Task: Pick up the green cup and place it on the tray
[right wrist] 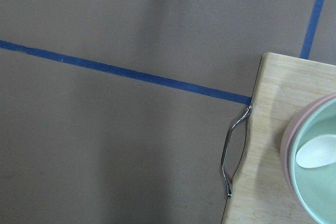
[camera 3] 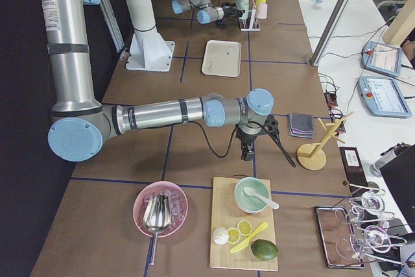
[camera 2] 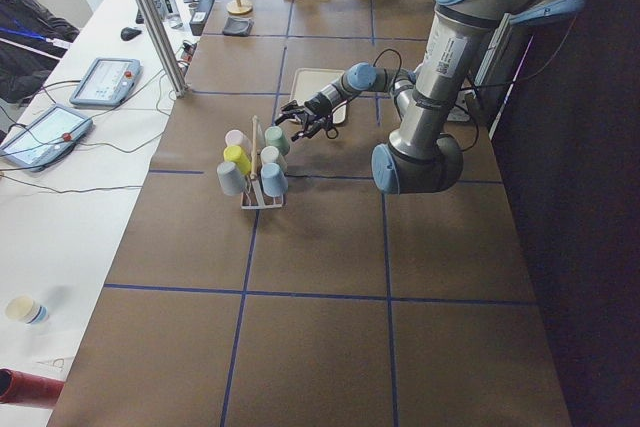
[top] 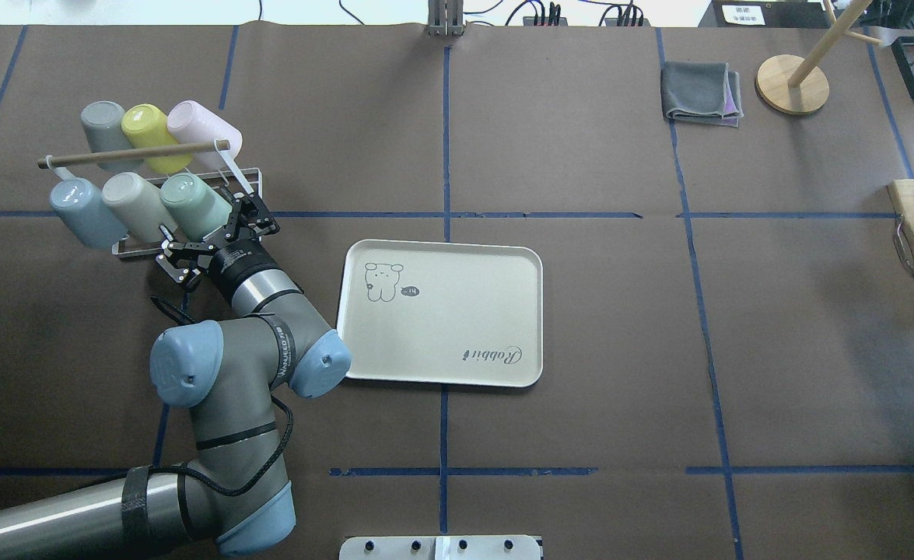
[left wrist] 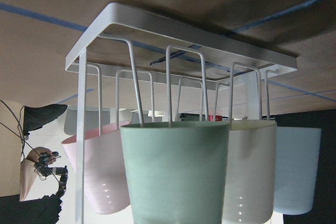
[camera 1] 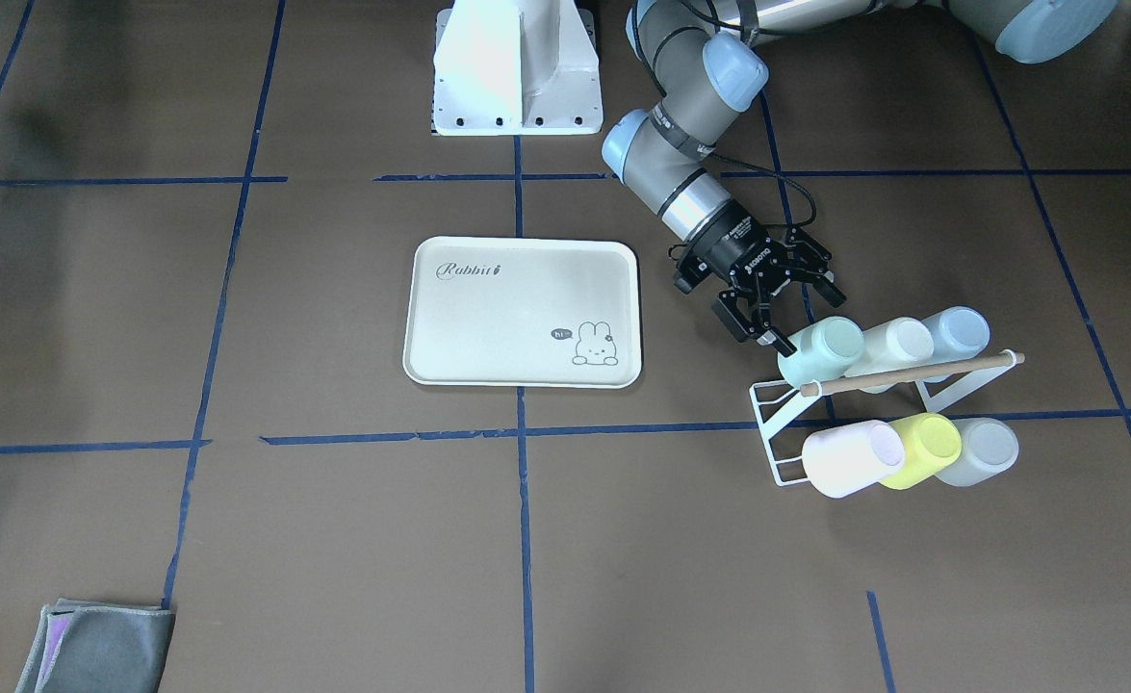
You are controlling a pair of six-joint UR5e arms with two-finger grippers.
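Note:
The green cup [camera 1: 820, 351] hangs tilted on the white wire rack [camera 1: 777, 423], at the end of the row nearest the tray. It also shows in the overhead view [top: 192, 204] and fills the left wrist view [left wrist: 178, 171]. My left gripper [camera 1: 801, 322] is open, its fingers spread on either side of the cup's rack end [top: 204, 222]. The cream tray [camera 1: 524, 313] with the bunny drawing lies flat and bare beside the rack [top: 441, 311]. My right gripper [camera 3: 256, 141] hovers by the cutting board; I cannot tell whether it is open.
On the rack with the green cup are a cream cup [camera 1: 897, 342], a blue cup [camera 1: 955, 332], a pink cup [camera 1: 849, 457], a yellow cup [camera 1: 926, 448] and a grey cup [camera 1: 984, 450], under a wooden rod [camera 1: 912, 373]. A folded grey cloth [top: 702, 93] and wooden stand [top: 793, 84] are far off. A cutting board [right wrist: 273, 145] holds a bowl.

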